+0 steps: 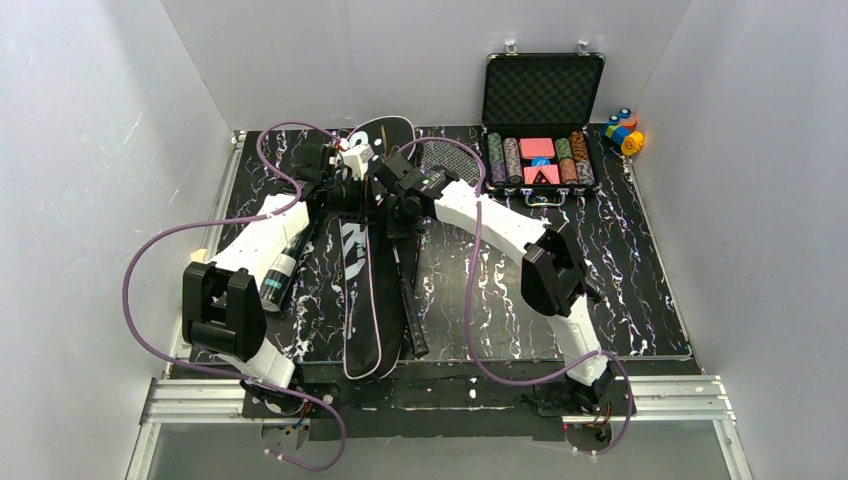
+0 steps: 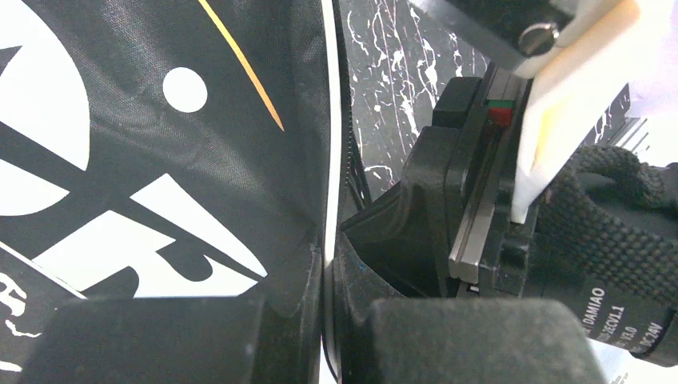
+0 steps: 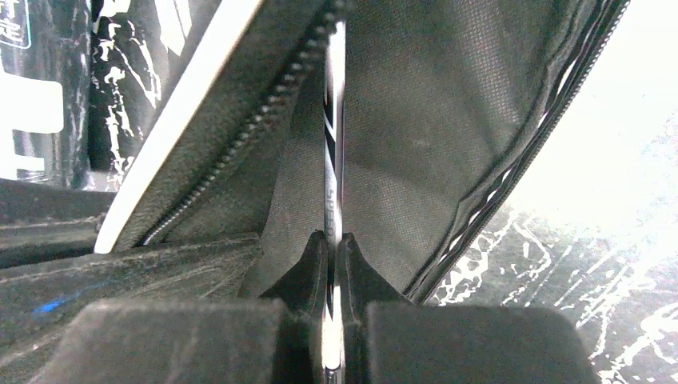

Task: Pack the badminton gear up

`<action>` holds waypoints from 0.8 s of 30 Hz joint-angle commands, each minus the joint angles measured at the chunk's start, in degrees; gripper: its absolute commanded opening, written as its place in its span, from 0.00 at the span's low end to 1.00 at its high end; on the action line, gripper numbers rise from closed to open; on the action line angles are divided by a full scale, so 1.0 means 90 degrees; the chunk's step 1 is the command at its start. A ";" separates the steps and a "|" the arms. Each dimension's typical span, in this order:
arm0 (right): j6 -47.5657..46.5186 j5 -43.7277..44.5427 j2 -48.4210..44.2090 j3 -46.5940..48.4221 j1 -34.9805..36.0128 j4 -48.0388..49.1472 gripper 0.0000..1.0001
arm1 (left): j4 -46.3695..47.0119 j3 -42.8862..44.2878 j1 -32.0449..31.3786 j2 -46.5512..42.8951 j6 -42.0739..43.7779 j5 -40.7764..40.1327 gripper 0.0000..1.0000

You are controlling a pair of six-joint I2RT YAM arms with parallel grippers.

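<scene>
Right gripper [image 3: 332, 268] fills the foreground of its own wrist view, its two pads pressed together on the thin shaft of a racket [image 3: 332, 160], which runs straight up from the pinch into the gaping mouth of the bag [image 3: 448, 120]. The zipper [image 3: 240, 160] edge of the bag sits just left of the shaft, and the grey lining surrounds it. The left gripper [image 2: 328, 320] is nearly closed, pinching the bag's white-piped rim between its pads, with the printed panel to its left and the right arm's wrist close on its right. From above, the bag lies lengthwise on the marbled table [image 1: 640, 290], the racket's dark handle along its right edge, and the black tube [image 1: 283, 268] just beside its left edge under the left arm. Bare tabletop spreads right of the bag; the poker chip case [image 1: 543, 90] stands well apart at the far right.
</scene>
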 commanded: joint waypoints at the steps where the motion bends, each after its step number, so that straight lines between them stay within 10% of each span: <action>1: 0.0342 -0.0248 -0.0361 -0.0269 -0.0250 0.1599 0.06 | -0.0411 0.0152 -0.0111 -0.0530 0.0141 0.0672 0.00; 17: -0.0060 -0.1583 -0.1864 -0.1983 -0.0833 0.2501 0.67 | -0.0536 0.0301 -0.0072 -0.0447 0.0518 0.0221 0.00; 24: -0.0996 -0.0184 -0.2131 -0.1740 -0.2004 0.0946 0.73 | -0.0634 0.0371 0.0010 -0.0493 0.0471 0.0104 0.00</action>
